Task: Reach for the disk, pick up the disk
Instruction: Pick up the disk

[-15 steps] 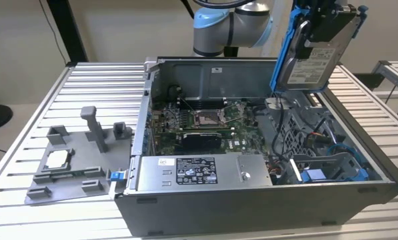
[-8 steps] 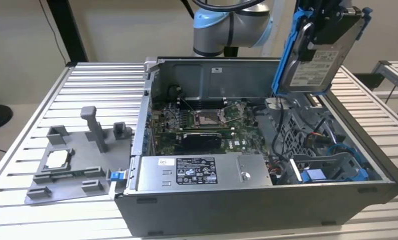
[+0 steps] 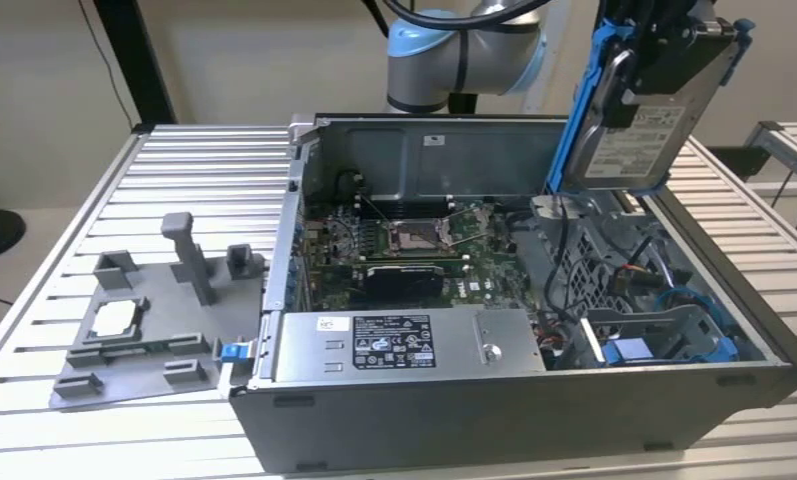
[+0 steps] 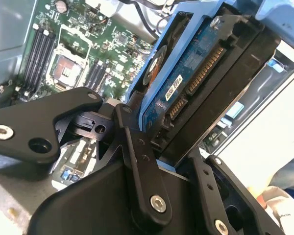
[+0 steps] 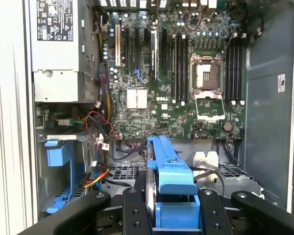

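Both steps look done, as far as the pics show: the disk is off its bay and up in the air, clamped in the claw at about 1 o'clock in the exterior view, hanging above the open PC case near its back-right corner. Reach finished, pick finished; nothing of the task seems left except keeping hold.

Claw state: closed down on the disk, w/ the black fingers pressed against its blue frame and body. The second wrist view shows this best; the disk sits squeezed between the linkages, connector edge and circuit-board side facing the cam. It looks a firm grip, no visible gap at the contact.

View differences:
- Exterior view gives the big picture: disk hangs tilted, white label facing out, clear of the case walls; arm at 12 o'clock; grey fixture at 8 o'clock on the bench.
- First wrist view looks straight down into the case: motherboard w/ CPU socket, power supply, an empty blue bay bracket and loose cables. Disk's blue frame seen edge-on between the fingers.
- Second wrist view alone shows the connector pins and the finger contact up close, w/ motherboard behind.
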Available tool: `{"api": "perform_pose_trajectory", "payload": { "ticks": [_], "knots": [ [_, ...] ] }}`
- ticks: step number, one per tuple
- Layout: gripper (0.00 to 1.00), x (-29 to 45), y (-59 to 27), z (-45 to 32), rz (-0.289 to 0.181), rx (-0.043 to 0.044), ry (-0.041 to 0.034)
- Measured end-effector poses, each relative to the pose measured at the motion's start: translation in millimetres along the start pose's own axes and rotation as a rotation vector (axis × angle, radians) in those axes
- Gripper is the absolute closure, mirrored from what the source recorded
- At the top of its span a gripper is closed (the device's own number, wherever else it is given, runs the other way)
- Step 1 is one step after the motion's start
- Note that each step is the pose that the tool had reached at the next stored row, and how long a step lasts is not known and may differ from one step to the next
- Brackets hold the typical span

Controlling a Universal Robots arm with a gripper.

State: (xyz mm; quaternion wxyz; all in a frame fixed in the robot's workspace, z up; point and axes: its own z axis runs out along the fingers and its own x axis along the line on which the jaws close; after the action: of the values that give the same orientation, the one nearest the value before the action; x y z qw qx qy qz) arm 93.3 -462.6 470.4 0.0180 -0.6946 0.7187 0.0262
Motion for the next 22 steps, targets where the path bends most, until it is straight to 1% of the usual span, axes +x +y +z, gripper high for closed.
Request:
{"api": "perform_pose_trajectory", "payload": {
  "ticks": [6, 8, 14, 22],
  "knots": [
    [1.00, 6.6, -1.5, -0.3, 0.000, 0.0000, -0.0001],
    [1.00, 12.2, -2.1, -0.7, 0.000, 0.0000, 0.0003],
    [1.00, 32.4, -2.8, -1.5, 0.000, 0.0000, -0.0001],
    [1.00, 68.5, -4.0, -3.4, 0.000, 0.0000, 0.0000]
  ]
}}
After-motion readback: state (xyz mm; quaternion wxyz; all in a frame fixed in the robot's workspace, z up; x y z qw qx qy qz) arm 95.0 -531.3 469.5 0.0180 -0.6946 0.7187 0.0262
